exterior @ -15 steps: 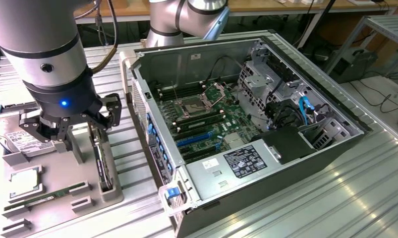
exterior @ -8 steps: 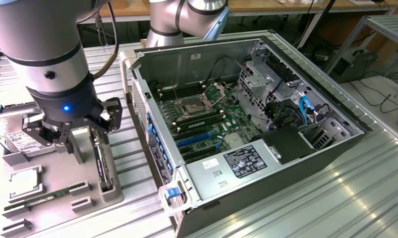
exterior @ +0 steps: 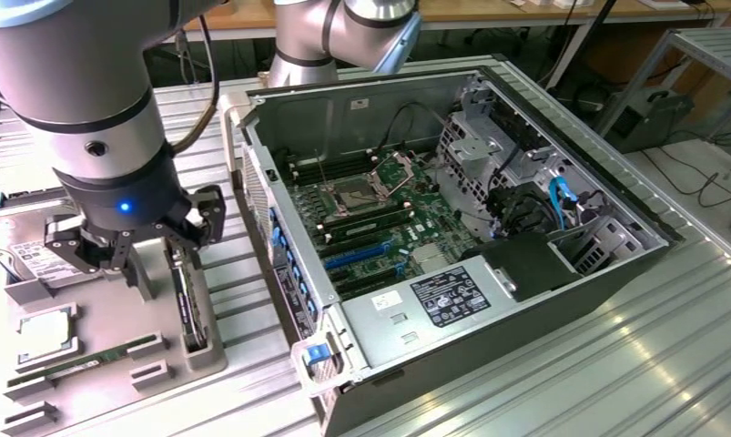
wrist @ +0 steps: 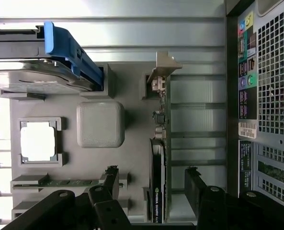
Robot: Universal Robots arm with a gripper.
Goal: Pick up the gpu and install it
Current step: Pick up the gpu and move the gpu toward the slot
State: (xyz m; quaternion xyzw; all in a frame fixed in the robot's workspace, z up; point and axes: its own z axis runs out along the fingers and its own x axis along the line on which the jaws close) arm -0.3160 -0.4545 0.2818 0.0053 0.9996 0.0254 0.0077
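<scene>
Exterior view: the robot arm (exterior: 92, 109) reaches down in the left of the frame, and its gripper (exterior: 140, 259) hangs over a grey parts tray (exterior: 110, 382) in the lower left corner. The gpu (exterior: 193, 314) stands on its long edge in a slot along the tray's right side, a thin dark card just beside the open computer case (exterior: 378, 109), which fills the centre and right of the frame on a ribbed metal table (exterior: 608, 364). Inside the case the green motherboard (exterior: 390, 223) lies exposed, with blue slots toward its lower left. The tray also carries a hard drive (exterior: 31, 259) with a white label at the left edge, a square processor (exterior: 47, 328) below it, and a narrow green memory stick (exterior: 92, 360) lower down. In the wrist view the gripper (wrist: 152, 170) is spread wide and holds nothing — its two dark fingers (wrist: 110, 179) stand on either side of the gpu (wrist: 157, 158), each apart from the card, with tray surface showing between finger and board. The card's pale metal bracket (wrist: 163, 67) is at the end farther from the fingers. The same view takes in the hard drive (wrist: 36, 72) in a blue-handled carrier, the processor (wrist: 38, 140), the memory stick (wrist: 60, 182) and a square grey block (wrist: 100, 123) on the tray (wrist: 132, 120) — plus the case's perforated rear panel (wrist: 271, 72) with its coloured ports.
</scene>
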